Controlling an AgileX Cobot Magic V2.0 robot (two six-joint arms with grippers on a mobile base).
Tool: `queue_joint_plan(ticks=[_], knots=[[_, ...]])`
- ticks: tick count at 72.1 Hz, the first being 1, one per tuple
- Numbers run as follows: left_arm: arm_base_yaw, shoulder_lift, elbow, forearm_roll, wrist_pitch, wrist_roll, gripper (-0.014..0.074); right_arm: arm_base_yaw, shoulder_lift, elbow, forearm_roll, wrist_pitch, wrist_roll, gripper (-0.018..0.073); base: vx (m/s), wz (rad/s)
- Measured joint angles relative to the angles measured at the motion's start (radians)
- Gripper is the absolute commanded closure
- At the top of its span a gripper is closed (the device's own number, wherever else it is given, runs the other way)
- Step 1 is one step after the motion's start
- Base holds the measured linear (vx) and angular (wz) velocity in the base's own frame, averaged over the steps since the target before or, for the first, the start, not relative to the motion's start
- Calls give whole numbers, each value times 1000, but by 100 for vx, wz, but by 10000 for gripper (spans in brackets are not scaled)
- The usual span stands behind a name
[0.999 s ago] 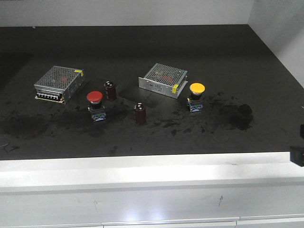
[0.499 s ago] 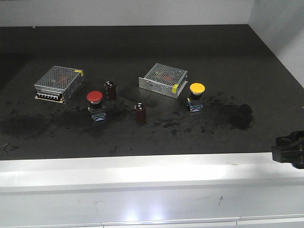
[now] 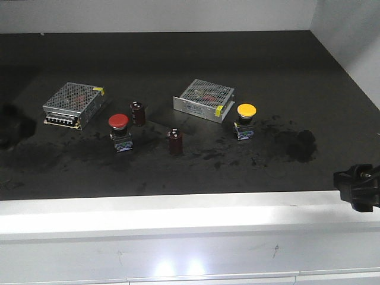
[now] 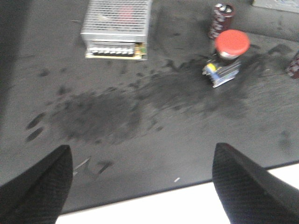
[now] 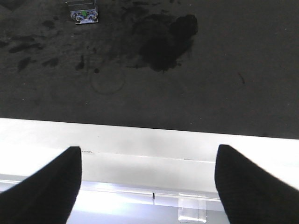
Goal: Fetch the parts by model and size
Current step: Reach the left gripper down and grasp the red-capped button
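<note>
Yellow-capped switch [image 3: 245,122] whole from front, base only from right wrist

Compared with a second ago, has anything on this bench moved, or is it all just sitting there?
The right end effector has come further into the front view from the right edge, by the table's pale front rim, open and empty. A dark blurred shape has appeared at the left edge; I cannot tell what it is. The red-capped switch, yellow-capped switch, metal boxes and capacitors stayed put.
</note>
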Motion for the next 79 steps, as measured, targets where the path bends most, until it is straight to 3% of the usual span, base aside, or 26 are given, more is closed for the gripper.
queue_joint_plan(ticks=[24,46,60,79], knots=[[-119,379,-395,-39,156,-60,7,0,0,0,0,0,0,-3,0,0],[-170,662,-683,-39,269,-129,7,0,0,0,0,1,0,-3,0,0],[-170,773,-795,-39,325,-149,7,0,0,0,0,1,0,-3,0,0],[-171,858,-832,-39,349,-186,7,0,0,0,0,1,0,-3,0,0]])
